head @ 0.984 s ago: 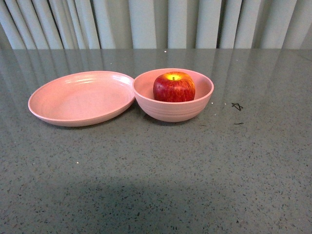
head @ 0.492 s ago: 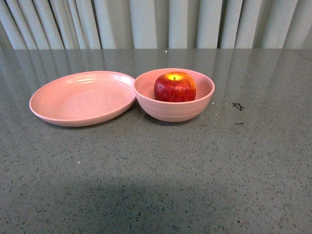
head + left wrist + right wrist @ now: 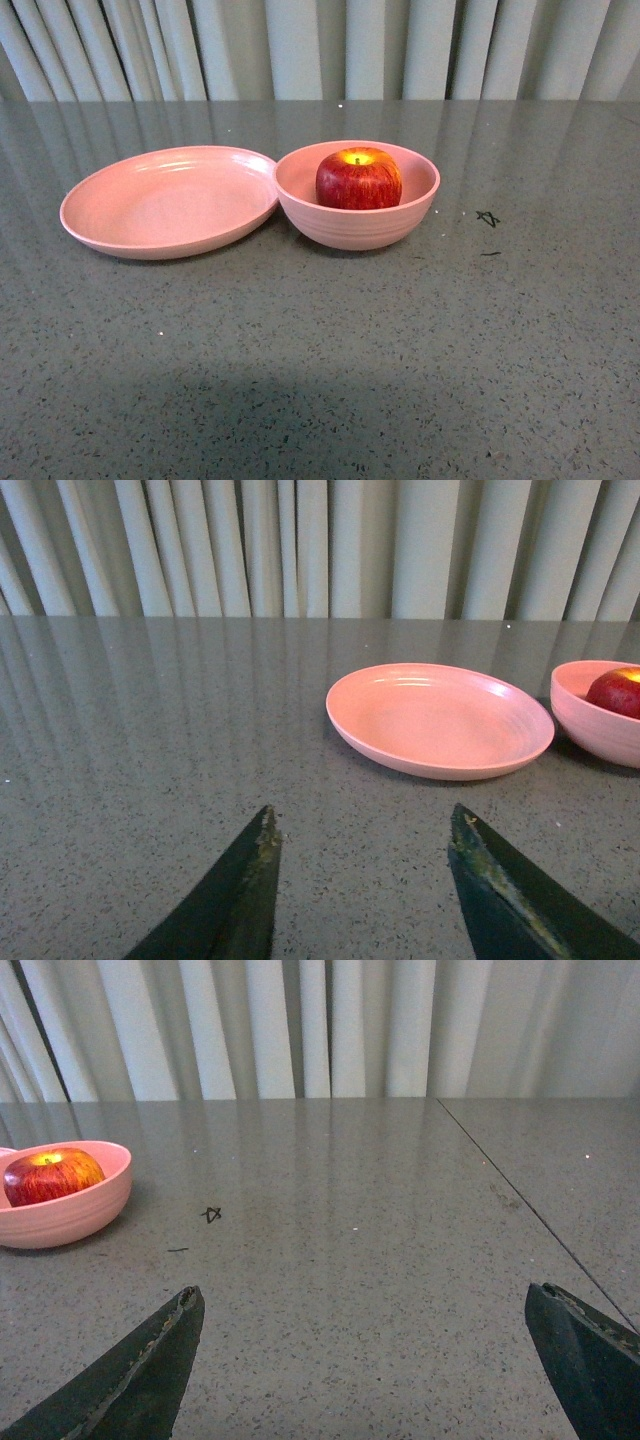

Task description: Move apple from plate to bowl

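Observation:
The red apple (image 3: 359, 179) with its yellow stem patch sits inside the deep pink bowl (image 3: 357, 228). The shallow pink plate (image 3: 165, 203) lies just left of the bowl, rims touching, with nothing on it. Neither arm shows in the front view. In the left wrist view my left gripper (image 3: 362, 820) is open over bare table, well short of the plate (image 3: 440, 720), with the bowl (image 3: 598, 728) and apple (image 3: 617, 692) at the picture's edge. My right gripper (image 3: 362, 1300) is open wide over bare table, far from the bowl (image 3: 62, 1215) and apple (image 3: 52, 1176).
A grey speckled table (image 3: 320, 360) carries everything. A small black mark (image 3: 487, 218) and a short dark scratch (image 3: 489, 253) lie right of the bowl. Pale pleated curtains (image 3: 320, 45) hang behind the table. A seam (image 3: 530, 1210) runs across the tabletop in the right wrist view.
The front picture has shifted by a few pixels since a second ago; the plate, bowl and apple stand in the same places relative to each other.

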